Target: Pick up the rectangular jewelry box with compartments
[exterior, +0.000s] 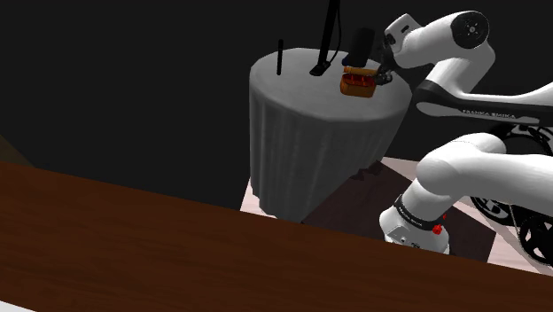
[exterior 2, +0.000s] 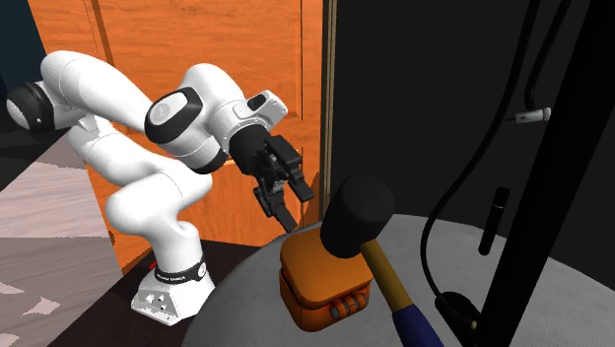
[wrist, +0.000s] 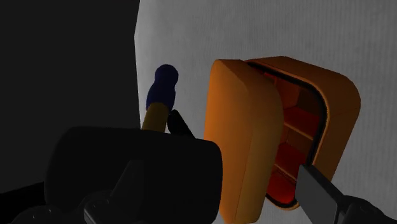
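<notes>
An orange rectangular jewelry box [exterior 2: 322, 283] sits near the edge of a round table draped in grey cloth [exterior 2: 552, 296]. In the wrist view the box [wrist: 245, 137] has its lid swung open, showing red compartments inside. A mallet with a black head [exterior 2: 357, 217] and a blue-gripped handle [wrist: 162, 86] lies against the box. My black gripper [exterior 2: 296, 209] hovers open just inside the table's edge, above and beside the box, touching nothing. In the shoulder view the gripper [exterior: 385, 78] is right of the box [exterior: 359, 84].
A black stand with a looping cable [exterior 2: 463, 197] and a short black stick [exterior 2: 498, 222] stand further in on the table [exterior: 301, 151]. An orange wooden door [exterior 2: 197, 39] rises behind the arm. A dark brown wooden surface [exterior: 133, 248] crosses the shoulder view's foreground.
</notes>
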